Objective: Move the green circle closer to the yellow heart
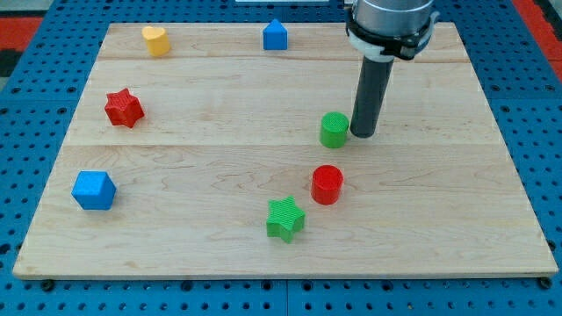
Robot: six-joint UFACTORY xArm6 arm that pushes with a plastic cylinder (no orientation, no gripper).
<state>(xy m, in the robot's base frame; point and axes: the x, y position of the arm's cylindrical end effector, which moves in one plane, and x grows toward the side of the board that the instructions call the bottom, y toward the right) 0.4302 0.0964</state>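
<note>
Green and squat, the green circle (334,130) stands a little to the view's right of the board's middle, and my tip (363,133) sits just beside it on its right side. From this angle I cannot tell whether the two touch or a thin gap remains. I have no claw to open or close: the arm ends in a straight dark rod, so nothing is held, and the only thing the rod could be pressing is that one block.

The yellow heart (156,40) lies far off at the view's top left, well apart from the green circle.

Counting the blocks, there are seven in all on the wooden board (219,96). Two are green: the circle and a green star (285,219) near the view's bottom. Two are red: a red circle (327,184) just above and right of the green star, and a red star (124,108) at the left. Two are blue: a blue house-shaped block (276,35) at the top edge and a blue cube-like block (94,190) at the lower left. One is yellow.
</note>
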